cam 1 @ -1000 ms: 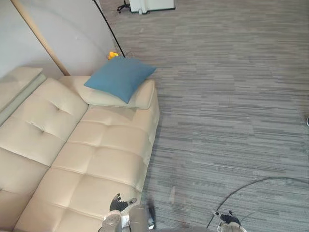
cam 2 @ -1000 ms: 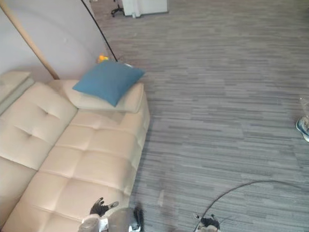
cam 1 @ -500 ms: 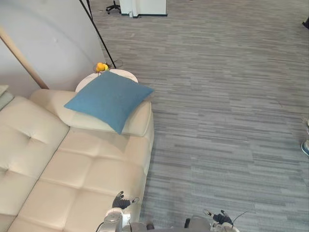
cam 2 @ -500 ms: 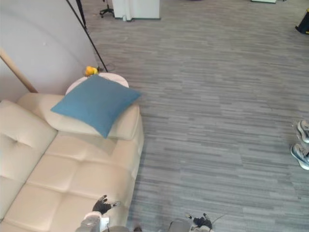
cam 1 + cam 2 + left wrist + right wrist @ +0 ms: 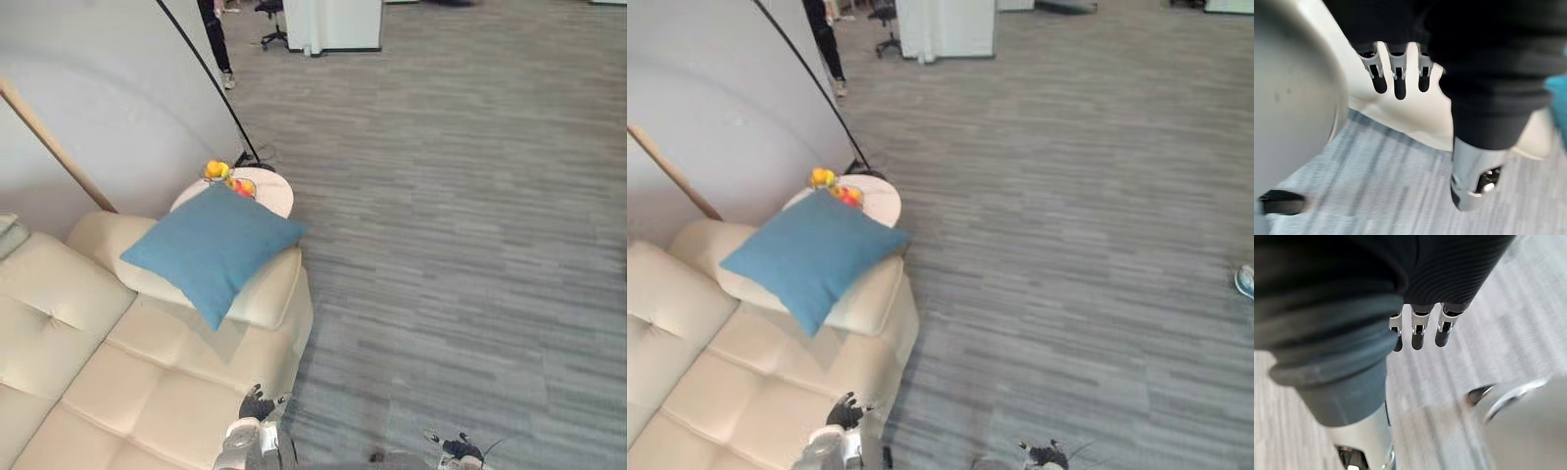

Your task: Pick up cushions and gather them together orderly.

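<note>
The blue cushion [image 5: 211,253] lay tilted on the far armrest of the cream sofa [image 5: 167,362], one corner pointing down toward the seat, just beside a small round white surface [image 5: 274,194] that carried some fruit [image 5: 217,169]. You had neither hand on it. Your left hand [image 5: 257,404] hung low at the near edge of the sofa, well apart from the cushion, and its wrist view showed the fingers [image 5: 1398,78] straight and released, with nothing between them and the thumb. Your right hand [image 5: 458,451] hung over the grey carpet [image 5: 441,245], and its fingers [image 5: 1419,333] were equally relaxed and empty. As far as these views showed, the task had hardly begun: no cushion had been lifted, and this was the one cushion you could plainly make out, so nothing had been gathered yet. What was left, by my reading, was nearly everything. You had to close in on the armrest, take the cushion in hand, find any others, and set them together in a tidy group. The surface with the fruit stood close enough that a careless reach might have knocked it.
</note>
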### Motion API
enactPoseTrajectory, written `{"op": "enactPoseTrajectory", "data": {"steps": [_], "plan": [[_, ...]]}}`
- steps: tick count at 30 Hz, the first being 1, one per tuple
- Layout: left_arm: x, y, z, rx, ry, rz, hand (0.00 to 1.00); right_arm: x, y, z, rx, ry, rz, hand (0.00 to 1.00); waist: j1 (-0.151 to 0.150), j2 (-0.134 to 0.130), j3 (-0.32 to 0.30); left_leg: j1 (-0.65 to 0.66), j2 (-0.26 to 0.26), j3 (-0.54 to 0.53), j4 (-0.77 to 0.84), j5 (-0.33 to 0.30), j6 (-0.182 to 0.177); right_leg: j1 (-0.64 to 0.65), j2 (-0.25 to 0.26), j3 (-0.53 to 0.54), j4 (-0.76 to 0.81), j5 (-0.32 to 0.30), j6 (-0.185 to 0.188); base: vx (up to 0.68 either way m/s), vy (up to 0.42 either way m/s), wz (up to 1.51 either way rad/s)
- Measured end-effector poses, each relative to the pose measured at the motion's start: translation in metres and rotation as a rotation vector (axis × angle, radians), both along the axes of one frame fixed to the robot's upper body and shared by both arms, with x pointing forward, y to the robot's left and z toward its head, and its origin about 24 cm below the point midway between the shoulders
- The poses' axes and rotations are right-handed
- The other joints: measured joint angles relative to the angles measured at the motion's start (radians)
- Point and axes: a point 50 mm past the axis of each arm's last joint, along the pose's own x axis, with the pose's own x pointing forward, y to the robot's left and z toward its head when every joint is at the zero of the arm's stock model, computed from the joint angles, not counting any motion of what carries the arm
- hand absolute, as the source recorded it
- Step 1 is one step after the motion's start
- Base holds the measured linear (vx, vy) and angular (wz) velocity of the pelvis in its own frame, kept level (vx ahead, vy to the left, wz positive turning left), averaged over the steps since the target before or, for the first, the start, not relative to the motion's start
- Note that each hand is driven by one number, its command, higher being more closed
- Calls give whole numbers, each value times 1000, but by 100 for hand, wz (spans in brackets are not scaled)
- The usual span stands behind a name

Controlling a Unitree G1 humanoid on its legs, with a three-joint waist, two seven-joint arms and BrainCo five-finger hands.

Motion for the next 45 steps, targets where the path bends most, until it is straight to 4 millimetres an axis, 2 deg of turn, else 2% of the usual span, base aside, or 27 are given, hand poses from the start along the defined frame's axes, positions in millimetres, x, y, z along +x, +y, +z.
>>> {"op": "enactPoseTrajectory", "data": {"steps": [2, 3, 4, 5, 6, 8, 9, 10, 11, 13, 14, 16, 17, 19, 20, 22, 23, 24, 26, 27, 28, 30, 33, 34, 35, 39, 45], "plan": [[-1, -3, -1, -9, 3, -23, 0, -3, -1, 0, -1, -7, -11, 0, -2, 4, 2, 40, -44, 68, -316, 85, 3, 39, -5, -28, -6, -19, 28, 349, 73, 42], [-3, -7, -2, -13, 12, -48, 0, -10, -3, -1, -3, 9, -20, 0, -6, 17, -3, 53, -66, 87, -477, 192, 6, 58, 5, -53, -4, -39, 46, 288, 116, 70], [-1, -7, -1, -14, 9, -52, 0, -12, -3, -1, -4, 18, -21, 0, -6, 12, -3, 63, -78, 121, -508, 188, 80, 68, -1, -68, 2, -54, 64, 388, 154, 68], [1, 0, -1, 5, 5, -53, 0, -14, 0, -2, 5, 24, -22, 0, -3, -17, 2, 80, -110, 121, -535, 177, 86, 74, -22, -60, 2, -55, 67, 295, 120, 39], [1, 2, -1, 10, 4, -54, 0, -12, 1, -2, 8, 19, -20, 0, -2, -27, 1, 83, -122, 120, -540, 164, 88, 74, -28, -53, 2, -57, 71, 322, 130, 22], [2, 4, 0, 11, 5, -52, 0, -6, 0, -1, 2, 7, -4, 0, 3, -35, 4, 116, -153, 122, -538, 108, 107, 45, -71, -8, 138, -64, 84, 212, 130, 9], [-1, 4, -2, 12, 17, -56, 0, -9, -1, -1, 0, 15, 1, 0, 3, -37, 4, 155, -172, 119, -544, 85, 106, -2, -102, 29, 316, -61, 111, 245, 173, 14], [-2, 3, -2, 14, 23, -68, 0, -13, 3, -3, 8, 25, 11, 0, 3, -44, 2, 194, -192, 105, -544, 62, 104, -63, -134, 61, 497, -19, 179, 334, 174, 27], [-3, 5, -3, 21, 29, -73, 0, -15, 6, -4, 18, 27, 19, 0, 2, -50, 1, 223, -204, 90, -543, 46, 103, -115, -152, 92, 623, 21, 218, 305, 102, 36], [-6, 8, -4, 27, 40, -71, 0, -14, 3, -1, 0, 13, 37, 0, -8, -44, -3, 250, -209, 47, -540, 22, 94, -186, -153, 92, 748, 13, 209, 269, 38, 55], [-6, 8, -4, 27, 39, -72, 0, -14, 3, -1, -6, 7, 44, 0, -7, -46, -6, 269, -209, 17, -541, 14, 95, -214, -147, 79, 739, -18, 182, 258, 1, 74], [-4, 6, -3, 25, 35, -79, 0, -16, 3, -1, -11, 15, 51, 0, -9, -48, -6, 287, -207, -39, -544, 9, 98, -224, -131, 70, 608, -67, 151, 247, -49, 84], [-4, 6, -3, 24, 35, -79, 0, -16, 3, -1, -11, 15, 51, 0, -10, -47, -7, 291, -202, -58, -543, 7, 97, -224, -120, 76, 537, -73, 145, 263, -103, 97], [-3, 4, -3, 21, 33, -78, 0, -15, 3, -1, -11, 9, 48, 0, -10, -41, -4, 296, -181, -146, -534, -12, 81, -242, -46, 187, 351, -63, 130, 290, -197, 103], [-3, 3, -3, 19, 33, -77, 0, -15, 3, -1, -11, 8, 46, 0, -11, -37, -4, 296, -173, -177, -529, -20, 71, -247, -14, 238, 315, -56, 123, 315, -304, 113], [-4, 0, -3, 9, 35, -78, 0, -16, 5, -2, 2, 9, 36, 0, -14, -42, -10, 287, -153, -274, -489, -51, 32, -244, 65, 416, 214, -6, 114, 288, -373, 130], [-4, 0, -3, 9, 36, -77, 0, -18, 8, -2, 9, 14, 37, 0, -14, -57, -15, 275, -162, -306, -467, -65, 20, -236, 64, 459, 179, 22, 113, 258, -436, 153], [-5, 1, -4, 9, 43, -69, 0, -22, 12, -4, 27, 16, 15, 0, -16, -80, -18, 266, -178, -363, -425, -95, -6, -223, 43, 438, 178, 39, 99, 253, -433, 154], [-8, -11, -6, -24, 55, -76, 0, -23, 4, -3, 8, 19, 4, 0, -15, -36, -43, 255, -127, -359, -416, -84, -16, -200, 50, 337, 174, 12, 64, 250, -368, 144], [-11, -11, -7, -26, 62, -75, 0, -21, 3, -2, 3, 13, 11, 0, -19, -17, -44, 246, -103, -357, -417, -72, -37, -183, 54, 281, 170, 0, 46, 183, -297, 124], [-10, -10, -6, -27, 58, -62, 0, -18, 3, -1, 4, 7, 14, 0, -13, -8, -42, 242, -85, -334, -417, -60, -49, -165, 56, 240, 165, -8, 35, 157, -289, 115], [-9, -9, -6, -23, 49, -49, 0, -16, 8, -2, 16, 4, 22, 0, -9, -6, -42, 240, -60, -271, -414, -41, -45, -131, 55, 180, 147, -16, 20, 71, -239, 93], [-8, -12, -5, -23, 48, -90, 0, -14, 9, -2, 21, -3, 11, 0, -13, -10, -40, 227, -27, -76, -407, -20, -13, -95, 31, 88, 115, -21, 15, 2, -125, 84], [-8, -13, -5, -24, 49, -93, 0, -15, 8, -2, 22, -1, 6, 0, -14, -10, -41, 230, -28, -51, -422, -14, -11, -96, 27, 82, 115, -23, 19, 10, -20, 71], [-9, -13, -6, -25, 52, -98, 0, -17, 7, -2, 21, 3, -8, 0, -18, -13, -42, 234, -41, -23, -469, 9, -25, -95, 12, 59, 116, -29, 27, 17, 24, 56], [-10, -9, -7, -1, 59, -135, 0, -21, 8, -4, 41, 8, -49, 0, -18, -22, -41, 262, -81, -24, -559, 54, -16, -88, -13, 56, 95, -19, 43, -8, 73, 21], [-13, 4, -8, 43, 77, -173, 0, -31, 3, -5, 37, 28, -98, 0, -23, -48, -58, 319, -109, -37, -708, 123, -10, -54, -14, 43, 21, 14, 56, 1, 32, 6]]}}
